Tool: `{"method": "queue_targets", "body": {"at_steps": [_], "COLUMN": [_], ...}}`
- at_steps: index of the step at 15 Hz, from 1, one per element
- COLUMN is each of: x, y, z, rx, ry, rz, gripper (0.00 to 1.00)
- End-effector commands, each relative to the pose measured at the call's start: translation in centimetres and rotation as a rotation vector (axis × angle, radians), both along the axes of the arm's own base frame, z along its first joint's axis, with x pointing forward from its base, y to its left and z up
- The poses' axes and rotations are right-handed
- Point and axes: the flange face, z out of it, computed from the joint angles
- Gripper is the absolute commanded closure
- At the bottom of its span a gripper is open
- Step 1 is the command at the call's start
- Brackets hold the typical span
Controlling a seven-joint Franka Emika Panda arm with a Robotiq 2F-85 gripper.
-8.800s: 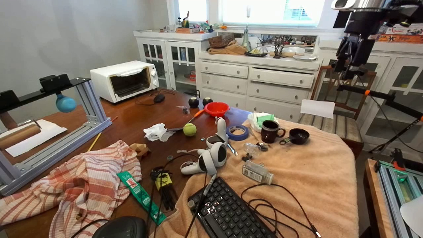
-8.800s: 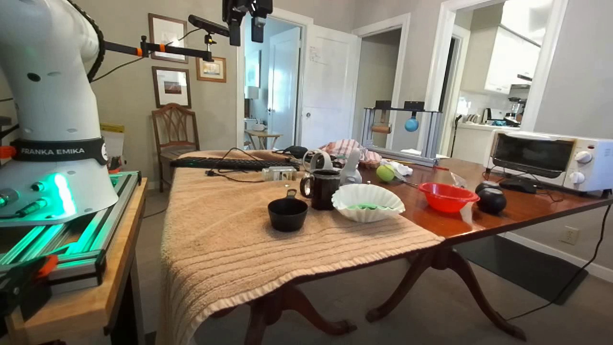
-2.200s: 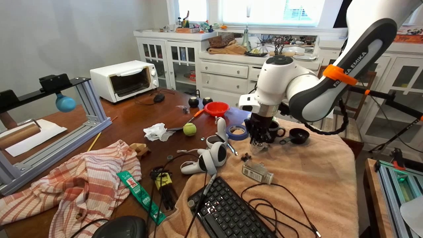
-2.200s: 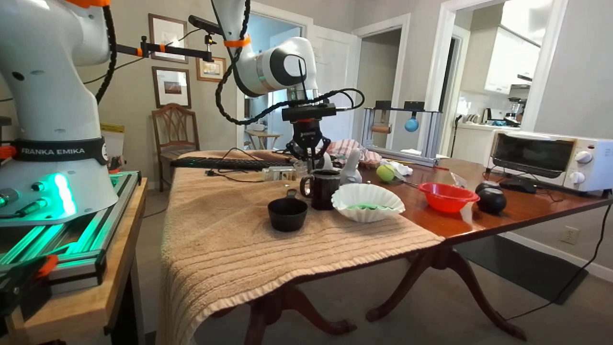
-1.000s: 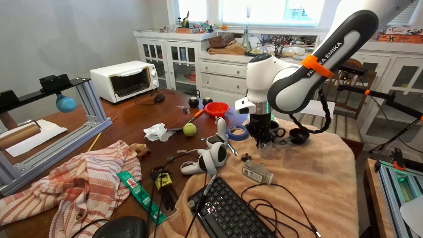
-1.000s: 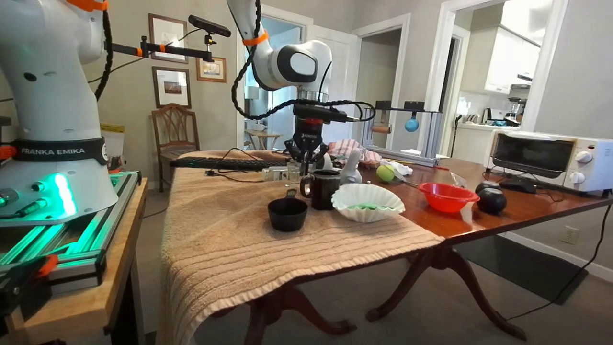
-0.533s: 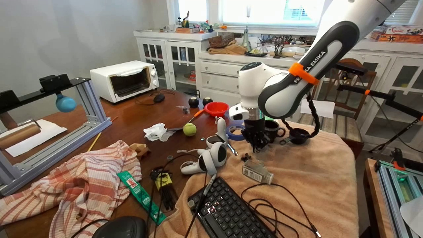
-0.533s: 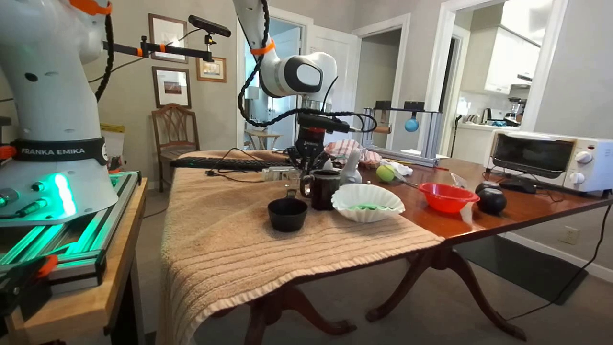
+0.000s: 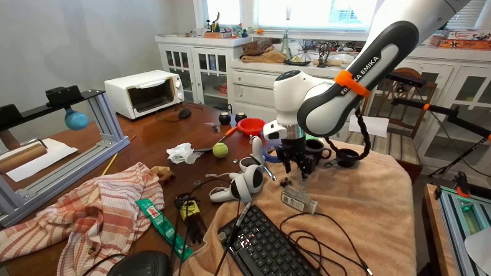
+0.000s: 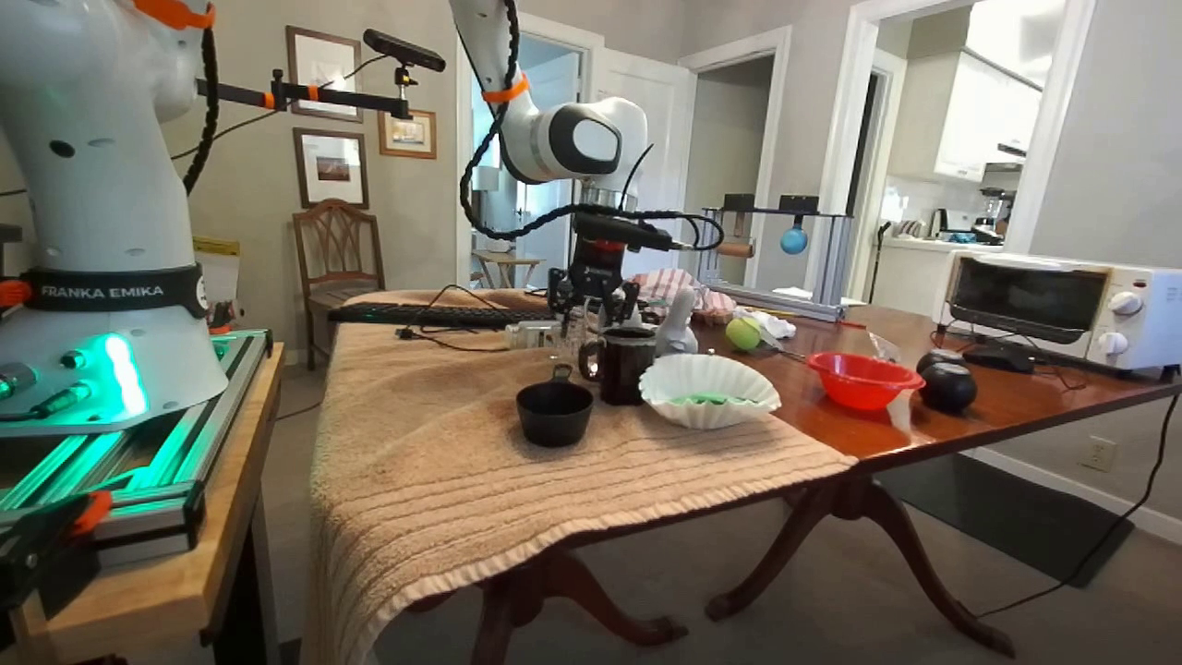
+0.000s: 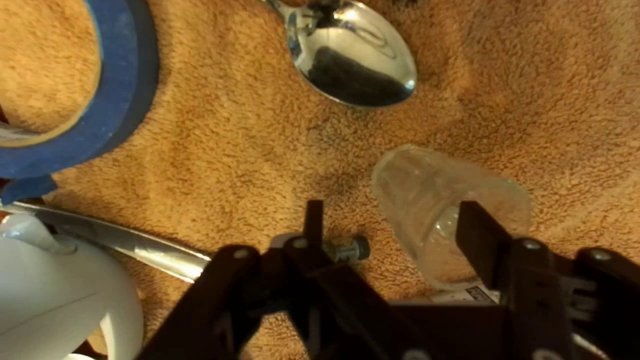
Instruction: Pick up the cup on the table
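Hanging with jaws wide apart and nothing gripped, the black mechanical gripper [image 11: 392, 225] looms over its apparent target near the glossy dark-brown mug [image 10: 628, 371]: a round, clear, plastic-looking cup [image 11: 432, 195], probably light, slick and easily dented, best squeezed gently across its side walls.

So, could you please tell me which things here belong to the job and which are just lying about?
For the job:
gripper, open
clear cup, likely the one meant, right by the gripper
table

Lying about:
mug
spoon
tape
tennis ball
red bowl
keyboard
oven
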Motion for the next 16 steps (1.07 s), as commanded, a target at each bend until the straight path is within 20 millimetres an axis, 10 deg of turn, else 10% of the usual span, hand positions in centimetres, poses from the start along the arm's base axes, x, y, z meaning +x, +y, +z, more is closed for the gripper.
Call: {"method": "queue_targets", "body": {"at_steps": [1, 8, 16], "x": [-1.5, -2.3, -1.0], "y": [1.1, 2.1, 3.3], "z": [2.5, 6.3, 5.5], "rx": [-0.041, -0.148, -0.337], "ry": [-0.016, -0.104, -0.148], "rz": [0.006, 0.028, 0.430], "gripper": [0.01, 0.00, 0.00]}}
